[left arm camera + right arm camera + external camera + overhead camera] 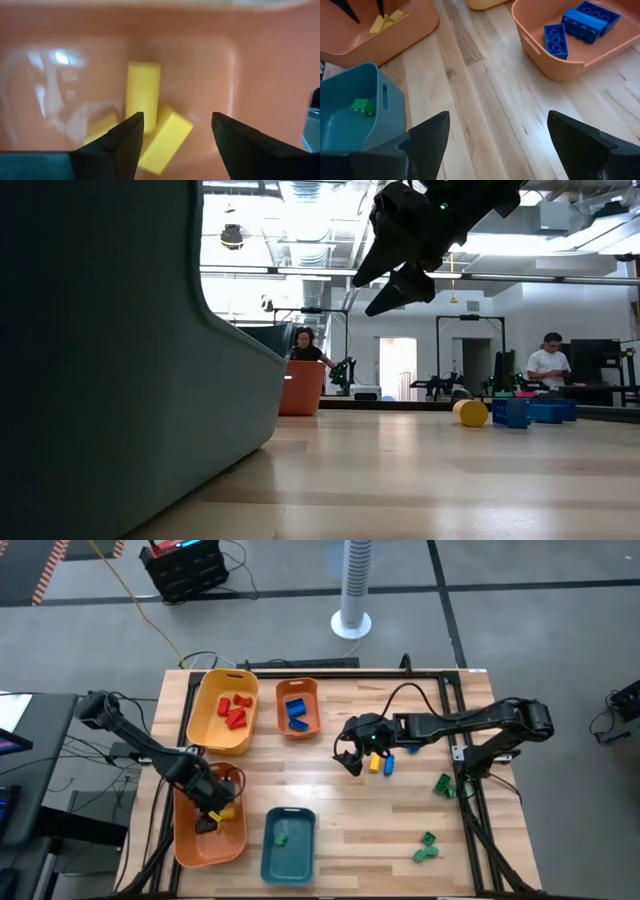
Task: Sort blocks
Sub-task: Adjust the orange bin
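My left gripper (pixel 212 812) stands open, pointing down into the large orange tray (pixel 190 840) at the near left. Three yellow blocks (pixel 143 95) lie on the tray's floor below and between its fingers (pixel 177 120). Whether a fingertip touches one, I cannot tell. My right gripper (pixel 350 756) hangs open above the table's middle (pixel 400 260) and holds nothing (pixel 497 117). A yellow block (pixel 375 762) and a blue block (pixel 388 766) lie on the table just to its right. Several green blocks (pixel 442 783) (pixel 428 838) (pixel 424 855) lie toward the right edge.
A yellow tray (pixel 212 725) with red blocks (pixel 235 710) and a small orange tray (pixel 312 718) with blue blocks (pixel 295 710) stand at the far left. A teal tray (pixel 270 860) with one green block (pixel 281 838) stands at the near edge. Bare wood (pixel 400 830) lies between the trays and the green blocks.
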